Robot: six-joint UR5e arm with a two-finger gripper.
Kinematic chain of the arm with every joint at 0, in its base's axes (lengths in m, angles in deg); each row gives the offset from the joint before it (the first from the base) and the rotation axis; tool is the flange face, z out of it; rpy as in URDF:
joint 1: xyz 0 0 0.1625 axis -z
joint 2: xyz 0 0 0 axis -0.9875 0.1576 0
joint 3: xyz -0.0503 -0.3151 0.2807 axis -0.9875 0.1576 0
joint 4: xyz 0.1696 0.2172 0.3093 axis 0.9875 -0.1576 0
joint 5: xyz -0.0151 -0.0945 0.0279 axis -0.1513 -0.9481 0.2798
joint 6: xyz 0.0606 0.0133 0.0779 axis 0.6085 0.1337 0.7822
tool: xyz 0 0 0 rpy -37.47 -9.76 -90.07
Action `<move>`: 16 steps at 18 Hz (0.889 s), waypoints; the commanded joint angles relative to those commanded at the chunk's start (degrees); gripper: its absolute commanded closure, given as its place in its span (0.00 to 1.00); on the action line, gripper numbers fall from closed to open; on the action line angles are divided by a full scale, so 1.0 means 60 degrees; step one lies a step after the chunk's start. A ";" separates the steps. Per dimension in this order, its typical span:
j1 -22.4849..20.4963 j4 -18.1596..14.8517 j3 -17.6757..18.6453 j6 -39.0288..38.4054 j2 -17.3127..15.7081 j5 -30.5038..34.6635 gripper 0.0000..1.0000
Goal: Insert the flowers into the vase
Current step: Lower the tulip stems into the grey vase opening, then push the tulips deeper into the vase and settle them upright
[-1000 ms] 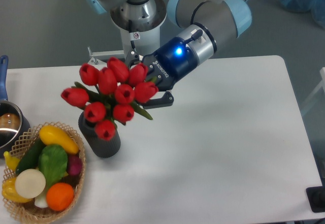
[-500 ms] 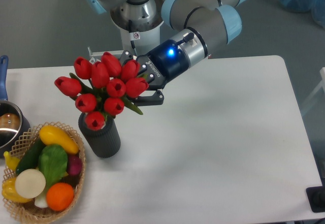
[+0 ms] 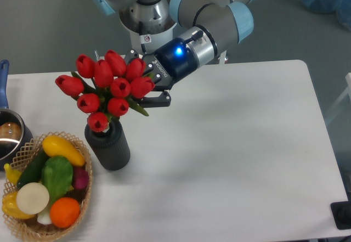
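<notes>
So the flowers (image 3: 107, 91) are sitting in the upper left of the frame, a tight bunch of red tulip heads with green leaves poking out between them. The bunch is tilted, heads leaning toward the left, and the lowest bloom hangs right at the mouth of the vase (image 3: 108, 146) – whether the stems are actually down inside it I can't tell, the heads cover that spot.

The vase is dark, ribbed and upright on the white table (image 3: 236, 143), left of center and a bit below the bunch.

The gripper (image 3: 151, 85) comes in from the right side of the bunch, angled down and to the left, with a blue light glowing on its body. Its jaws are mostly buried behind the blooms; one dark finger sticks out just below the right edge of the bunch. It looks closed on the stems, since the bunch is up in the air and tilted with nothing else holding it – but the actual contact point is hidden.

Lower left corner has a wicker basket (image 3: 26, 226) of vegetables, just beside the vase. A steel pot (image 3: 10, 138) with a blue handle peeks in at the left edge.
</notes>
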 joint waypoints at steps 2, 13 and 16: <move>0.0000 0.0000 0.0015 0.0000 0.0000 0.0000 1.00; 0.0044 0.0000 0.0556 0.0555 -0.0161 0.0000 0.99; 0.0073 -0.0015 0.0571 0.0630 -0.0146 0.0029 0.98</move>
